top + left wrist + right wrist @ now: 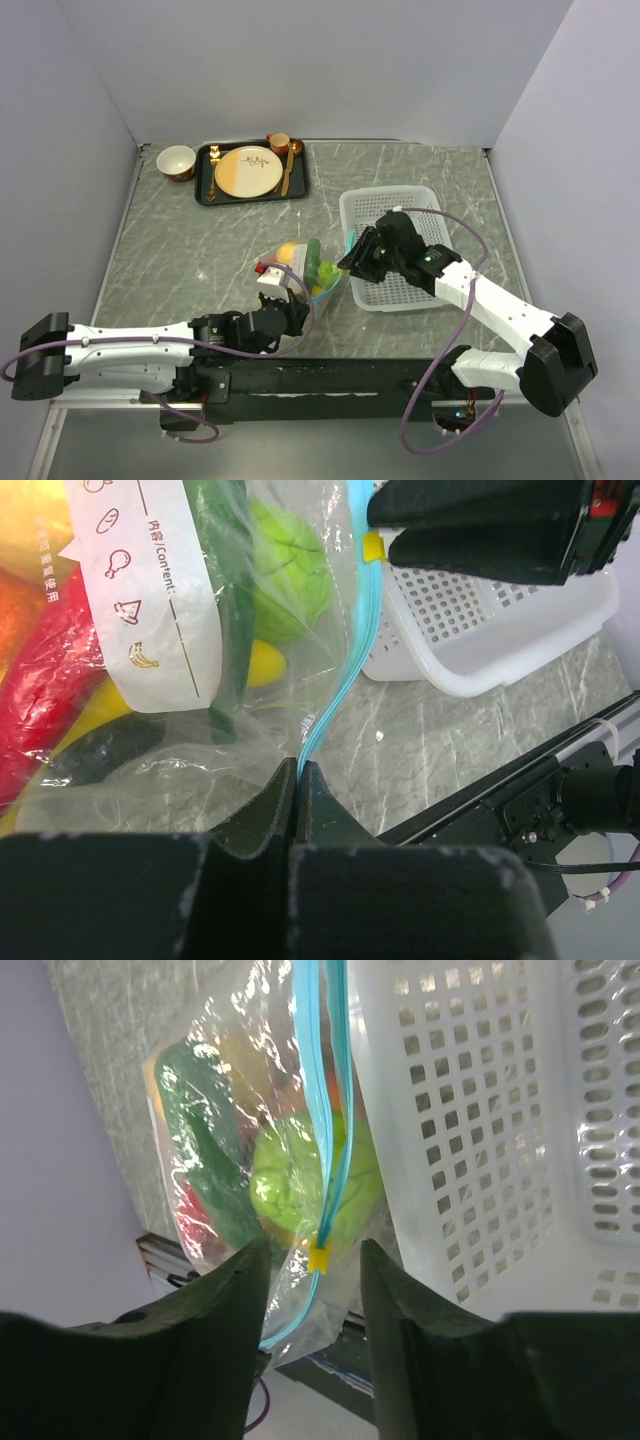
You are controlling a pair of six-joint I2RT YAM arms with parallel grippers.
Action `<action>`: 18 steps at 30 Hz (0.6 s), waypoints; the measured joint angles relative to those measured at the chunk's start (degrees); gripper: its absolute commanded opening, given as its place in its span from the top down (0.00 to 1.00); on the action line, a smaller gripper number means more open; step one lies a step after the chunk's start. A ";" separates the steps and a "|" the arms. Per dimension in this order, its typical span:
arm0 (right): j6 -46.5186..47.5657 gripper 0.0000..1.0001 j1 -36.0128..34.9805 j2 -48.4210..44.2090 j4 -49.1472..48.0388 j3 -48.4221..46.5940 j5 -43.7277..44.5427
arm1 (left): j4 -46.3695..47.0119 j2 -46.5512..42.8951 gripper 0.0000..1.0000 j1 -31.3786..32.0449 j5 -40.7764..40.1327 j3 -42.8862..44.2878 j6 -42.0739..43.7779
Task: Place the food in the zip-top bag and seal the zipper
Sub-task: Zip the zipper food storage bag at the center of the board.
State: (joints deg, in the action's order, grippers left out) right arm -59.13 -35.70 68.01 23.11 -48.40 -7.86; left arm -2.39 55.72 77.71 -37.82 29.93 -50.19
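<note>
Beside the basket (pixel 480 1140), left fingers (pixel 255 815) pinch the zipper (pixel 340 690); right fingers (pixel 225 1300) straddle it, spread.

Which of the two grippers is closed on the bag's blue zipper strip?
The left gripper: its fingers pinch the zipper at one end. The right gripper stands open, its fingers apart on either side of the yellow slider.

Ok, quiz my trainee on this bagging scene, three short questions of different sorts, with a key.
1. True or false: the left gripper is shut on the teal zipper.
2. Which gripper's open fingers flank the yellow slider? A left, B right.
3. Fill in: beside the zip-top bag stands a white perforated ____.
Key: 1 true; 2 B, the right gripper; 3 basket.
</note>
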 measured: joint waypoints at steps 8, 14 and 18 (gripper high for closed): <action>-1.18 0.61 -0.92 0.04 -1.29 0.85 -0.72 | 0.04 -0.55 0.99 0.00 -0.04 0.00 0.24; -1.38 0.66 -0.98 0.52 -2.51 0.85 -0.74 | 0.04 -0.55 0.99 0.00 -0.04 0.00 0.61; -1.42 0.66 -1.07 1.60 -2.60 0.85 -0.87 | 0.04 -0.57 0.99 0.00 -0.09 0.00 0.98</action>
State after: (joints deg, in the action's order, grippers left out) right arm -60.55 -36.77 69.60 20.51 -47.55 -8.73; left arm -2.35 55.16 77.71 -37.91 29.93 -49.21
